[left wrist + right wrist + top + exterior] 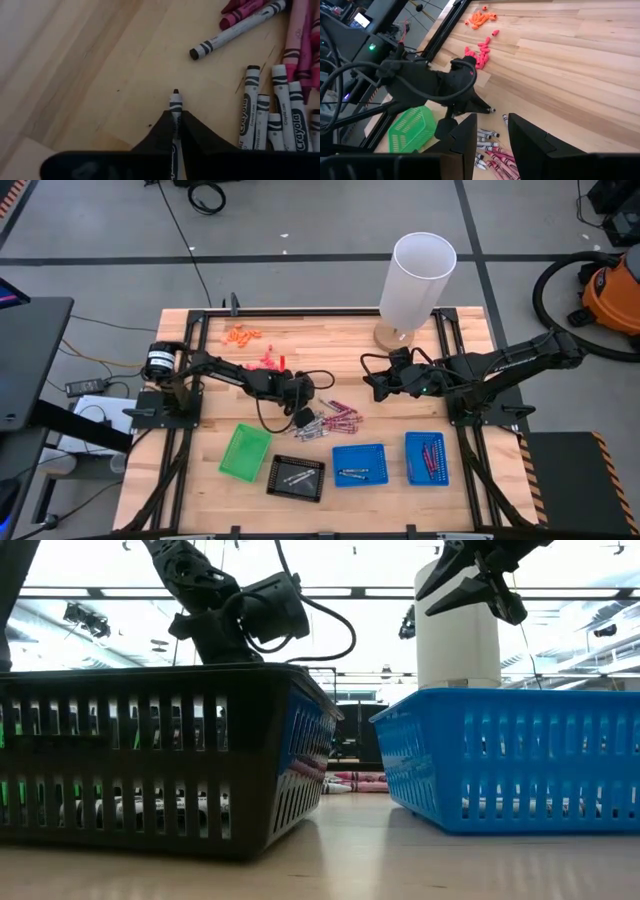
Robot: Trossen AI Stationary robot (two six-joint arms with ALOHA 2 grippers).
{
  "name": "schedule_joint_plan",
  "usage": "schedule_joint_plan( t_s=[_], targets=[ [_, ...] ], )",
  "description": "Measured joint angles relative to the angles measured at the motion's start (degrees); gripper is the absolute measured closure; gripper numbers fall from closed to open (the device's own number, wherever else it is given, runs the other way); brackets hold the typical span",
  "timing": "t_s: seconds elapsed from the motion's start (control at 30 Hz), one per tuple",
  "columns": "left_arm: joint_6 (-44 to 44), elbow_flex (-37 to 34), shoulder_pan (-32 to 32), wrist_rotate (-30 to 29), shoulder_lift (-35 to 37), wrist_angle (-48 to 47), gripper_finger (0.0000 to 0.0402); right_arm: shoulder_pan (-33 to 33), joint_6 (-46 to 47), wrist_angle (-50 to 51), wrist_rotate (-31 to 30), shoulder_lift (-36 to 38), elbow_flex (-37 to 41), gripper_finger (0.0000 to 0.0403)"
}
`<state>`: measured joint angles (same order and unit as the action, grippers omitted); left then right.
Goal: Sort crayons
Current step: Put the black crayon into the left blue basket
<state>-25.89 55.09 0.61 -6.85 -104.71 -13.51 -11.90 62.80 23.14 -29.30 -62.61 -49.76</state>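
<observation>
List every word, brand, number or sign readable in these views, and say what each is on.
"Crayola" - on the wrappers of the grey-white crayons lying on the table, left wrist view.
Print on the maroon crayons: too blurred to read.
Nothing else is readable in any view.

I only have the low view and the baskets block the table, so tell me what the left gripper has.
Observer: The left gripper is shut on a grey-white crayon, beside the loose crayon pile.
Operator: Report the right gripper.
Observer: The right gripper is open and holds nothing, hanging above the wood near the white cylinder.
Operator: Say which tray has the grey-white ones.
Observer: The black tray has grey-white crayons lying in it; the far-right blue tray has maroon ones.
</observation>
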Motion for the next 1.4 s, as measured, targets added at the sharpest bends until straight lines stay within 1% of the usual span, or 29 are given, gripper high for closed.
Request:
schedule_joint_plan(
  t_s=[0.07, 0.17, 0.27, 0.37, 0.43, 0.53, 0.63, 0.7, 0.9, 0.97, 1.0, 1.13, 1.23, 1.27, 1.4],
  targets=[
    [1.07, -0.14, 0.48, 1.61, 1.07, 0.50, 0.0383, -0.02, -0.04, -0.07, 0.00, 0.00, 0.02, 0.0284],
    [5.43, -0.56, 0.06, 4.98, 2.90, 3.08, 0.0383, -0.02, -0.32, -0.67, 0.44, 0.00, 0.02, 0.0284],
    [10.05, -0.22, -1.19, 10.50, 5.53, 10.40, 0.0383, -0.02, -0.48, -0.76, 0.63, 0.00, 0.02, 0.0284],
    [12.06, -0.29, -3.19, 14.16, 5.60, 16.58, 0.0383, -0.02, -1.07, -0.27, 1.15, 0.05, 0.02, 0.0284],
    [11.60, -0.36, -4.95, 15.29, 5.61, 21.02, 0.0383, -0.02, -1.08, 0.75, 1.70, 0.21, 0.02, 0.0284],
    [7.73, -0.11, -7.49, 15.26, 5.19, 26.71, 0.0383, -0.02, -1.04, 2.39, 2.06, 0.64, 0.00, 0.0284],
    [2.70, 0.66, -9.51, 13.13, 3.18, 29.19, 0.0383, 0.15, -0.05, 4.55, 2.06, 0.92, 0.00, 0.0284],
    [1.62, 2.04, -10.60, 12.21, 2.01, 28.62, 0.0383, 0.37, 0.33, 5.49, 2.17, 0.96, 0.00, 0.0284],
    [1.18, 11.60, -12.67, 11.61, -4.52, 28.77, 0.0383, 0.42, 0.51, 6.31, 2.41, 1.26, -0.02, 0.0284],
    [1.19, 15.22, -13.01, 11.58, -6.59, 25.95, 0.0383, 0.42, 0.64, 6.19, 2.39, 1.36, -0.02, 0.0284],
    [1.36, 17.80, -13.15, 11.49, -8.19, 26.04, 0.0383, 0.42, 0.62, 6.37, 2.40, 1.41, -0.02, 0.0284],
    [3.84, 25.72, -13.77, 11.31, -13.92, 18.95, 0.0378, 0.40, 0.59, 5.97, 2.44, 1.65, -0.03, 0.0284],
    [5.37, 29.96, -14.26, 11.64, -16.07, 16.00, 0.0352, 0.30, 0.61, 6.06, 2.43, 1.71, -0.02, 0.0284],
    [6.31, 31.08, -14.48, 11.65, -16.41, 16.79, 0.0337, 0.23, 0.57, 6.16, 2.47, 1.73, -0.02, 0.0284],
    [8.99, 33.02, -14.40, 11.67, -16.28, 11.28, 0.0267, -0.38, 0.48, 6.11, 2.41, 1.77, -0.02, 0.0284]
  ],
)
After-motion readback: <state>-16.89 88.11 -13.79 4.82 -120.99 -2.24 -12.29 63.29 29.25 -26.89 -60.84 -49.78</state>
